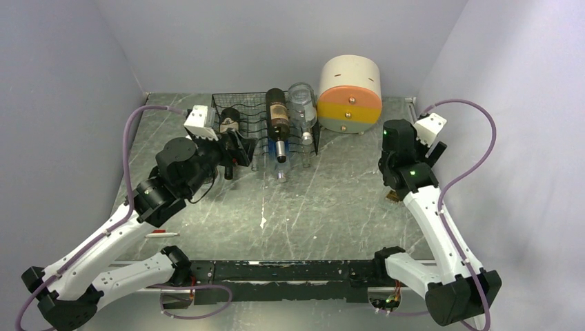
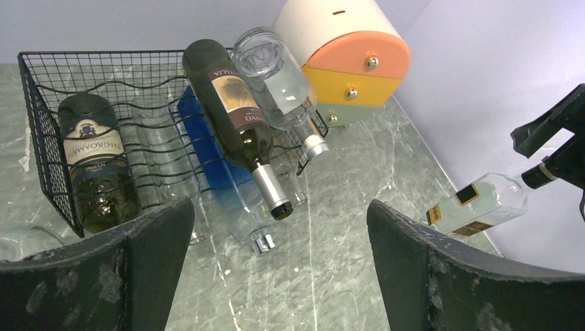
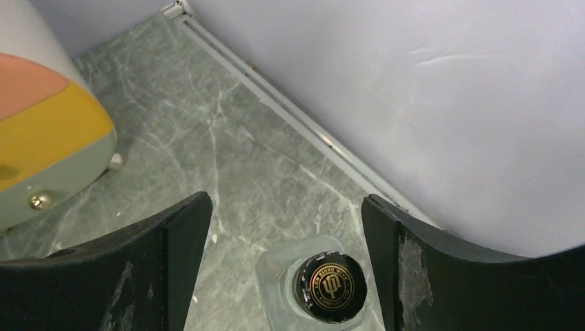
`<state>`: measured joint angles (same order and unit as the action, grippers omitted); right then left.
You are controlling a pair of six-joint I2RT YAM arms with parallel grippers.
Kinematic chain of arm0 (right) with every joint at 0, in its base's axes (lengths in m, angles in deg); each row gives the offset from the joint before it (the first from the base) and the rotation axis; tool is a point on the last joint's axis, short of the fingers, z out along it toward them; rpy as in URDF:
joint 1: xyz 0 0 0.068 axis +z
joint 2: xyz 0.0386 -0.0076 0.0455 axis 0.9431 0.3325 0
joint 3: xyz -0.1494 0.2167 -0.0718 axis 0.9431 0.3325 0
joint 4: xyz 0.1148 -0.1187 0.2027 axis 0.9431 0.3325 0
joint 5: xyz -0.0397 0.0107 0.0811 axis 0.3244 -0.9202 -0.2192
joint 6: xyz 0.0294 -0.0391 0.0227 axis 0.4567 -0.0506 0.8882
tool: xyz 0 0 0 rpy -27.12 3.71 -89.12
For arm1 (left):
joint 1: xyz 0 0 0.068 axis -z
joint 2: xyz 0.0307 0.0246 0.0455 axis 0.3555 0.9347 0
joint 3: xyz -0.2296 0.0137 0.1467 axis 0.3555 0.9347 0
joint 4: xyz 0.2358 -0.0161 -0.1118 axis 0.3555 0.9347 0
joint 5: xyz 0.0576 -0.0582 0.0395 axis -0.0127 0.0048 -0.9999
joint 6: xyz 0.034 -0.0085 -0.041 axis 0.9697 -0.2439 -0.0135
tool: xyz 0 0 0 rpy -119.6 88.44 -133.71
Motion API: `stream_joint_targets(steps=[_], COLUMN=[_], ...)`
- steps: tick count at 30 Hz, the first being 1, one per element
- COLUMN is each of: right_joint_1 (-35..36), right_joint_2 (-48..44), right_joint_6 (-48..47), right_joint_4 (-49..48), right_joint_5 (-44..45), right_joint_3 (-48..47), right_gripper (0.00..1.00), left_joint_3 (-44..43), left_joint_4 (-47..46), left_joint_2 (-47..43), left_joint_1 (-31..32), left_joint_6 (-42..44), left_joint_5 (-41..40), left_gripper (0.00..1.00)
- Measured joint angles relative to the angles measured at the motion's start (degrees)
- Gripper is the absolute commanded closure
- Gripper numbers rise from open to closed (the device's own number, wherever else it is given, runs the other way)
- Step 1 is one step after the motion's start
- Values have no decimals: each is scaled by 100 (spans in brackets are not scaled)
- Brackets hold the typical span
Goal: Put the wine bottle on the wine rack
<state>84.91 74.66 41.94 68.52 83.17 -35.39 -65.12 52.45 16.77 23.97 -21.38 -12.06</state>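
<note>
A grey marbled table [image 1: 331,207] fills the space between pale walls, and both arms reach out over it from the near edge. At the back, left of centre, stands the black wire wine rack [image 1: 231,103]. A round drawer unit [image 1: 350,93] in cream, orange and yellow sits just beside the rack's right end. Several bottles already lie in the rack. A dark bottle [image 2: 96,162] with a pale label lies at the left and a blue bottle [image 2: 207,148] low in the middle. A brown-labelled bottle [image 2: 231,103] rests on top with its silver neck poking out the front, and a clear bottle [image 2: 276,72] lies beside it on the right. The wine bottle [image 2: 483,200], clear glass with a black cap [image 3: 331,283], is on the table near the right wall. It is to the right of the drawer unit and well apart from the rack. Its cap end points at the right gripper [image 3: 286,203], whose jaws stand wide apart. In the right wrist view the cap sits between the two fingers, nearer the one on the right of that view, with a gap showing on each side. Whether the bottle rests flat or tilted I cannot tell. The left gripper [image 2: 279,221] hangs by the rack's front left corner, far from the wine bottle, jaws spread with nothing between them.
</note>
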Motion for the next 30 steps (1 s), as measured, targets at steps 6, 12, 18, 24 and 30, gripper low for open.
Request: stream_joint_targets(steps=[6,12,18,24,30], right_joint_1=[-61,-68,-81,-85,-87], right_joint_2=[-227,-350,-647,-704,-697], right_joint_6=[321,376,229,-94,-254], right_joint_4=[70,72,76,50,94], right_joint_5=[-374,-459,-767,-1523,-2981], right_joint_3=[413,710,835,780,579], right_gripper=[23,53,84,91,93], left_joint_3=[0,0,0,2,221], left_joint_4=[-11,-173,-302,-374,-649], left_joint_2=[63,146,264,352,302], left_joint_1=[0,0,0,0,0], left_joint_6=[59,236,315,540,798], left_joint_5=[0,39,153,470,713], left_gripper=[1,1,1,1,1])
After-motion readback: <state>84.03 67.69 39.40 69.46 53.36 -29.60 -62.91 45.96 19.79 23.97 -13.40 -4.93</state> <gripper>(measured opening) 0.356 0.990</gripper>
